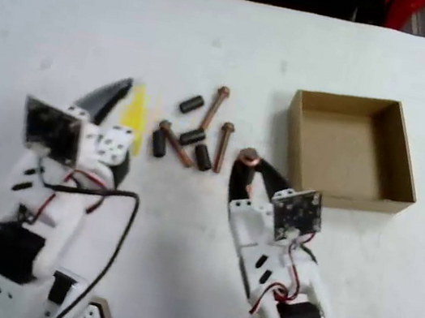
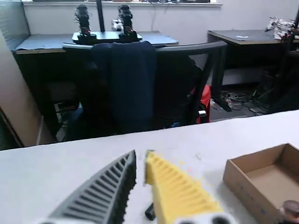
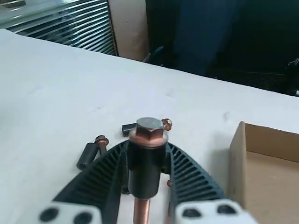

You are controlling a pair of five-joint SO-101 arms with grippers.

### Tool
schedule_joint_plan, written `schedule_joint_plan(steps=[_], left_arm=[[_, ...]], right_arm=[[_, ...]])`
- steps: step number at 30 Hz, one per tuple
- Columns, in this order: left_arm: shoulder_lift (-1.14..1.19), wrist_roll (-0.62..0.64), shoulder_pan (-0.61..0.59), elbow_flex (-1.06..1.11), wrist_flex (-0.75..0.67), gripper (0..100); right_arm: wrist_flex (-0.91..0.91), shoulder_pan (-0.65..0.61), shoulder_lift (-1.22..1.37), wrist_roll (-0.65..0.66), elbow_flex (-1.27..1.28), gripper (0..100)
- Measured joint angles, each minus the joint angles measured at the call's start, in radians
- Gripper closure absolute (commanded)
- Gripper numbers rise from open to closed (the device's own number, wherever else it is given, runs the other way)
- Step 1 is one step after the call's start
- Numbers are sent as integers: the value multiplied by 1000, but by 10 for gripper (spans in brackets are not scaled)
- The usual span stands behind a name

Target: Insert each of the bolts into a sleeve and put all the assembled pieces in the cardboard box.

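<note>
My right gripper (image 1: 248, 168) is shut on an upright copper bolt in a black sleeve (image 3: 145, 163), just left of the cardboard box (image 1: 295, 136). The bolt's hex head (image 3: 147, 128) sticks out above the sleeve. The box holds nothing. Three loose bolts (image 1: 215, 107) (image 1: 176, 143) (image 1: 222, 146) and several black sleeves (image 1: 192, 104) (image 1: 193, 136) lie in a cluster between the arms. My left gripper (image 1: 135, 86), with one black finger and one yellow finger (image 2: 173, 191), sits open and holding nothing just left of that cluster.
The white table (image 1: 233, 39) stretches bare beyond the parts. Behind its far edge stand an office chair with a dark jacket (image 2: 124, 79) and desks. The box (image 2: 261, 182) lies to the right of my left gripper (image 2: 141, 161).
</note>
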Motion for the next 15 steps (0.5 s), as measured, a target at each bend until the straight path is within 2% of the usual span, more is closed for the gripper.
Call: schedule_joint_plan(steps=[3, 8, 15], left_arm=[[-40, 0, -52, 0, 51, 981], [-57, -31, -126, 0, 132, 977], [-60, -100, -253, 2, 272, 977]], right_arm=[[68, 28, 0, 0, -63, 981], [153, 78, 48, 0, -198, 981], [247, 118, 353, 17, -470, 981]])
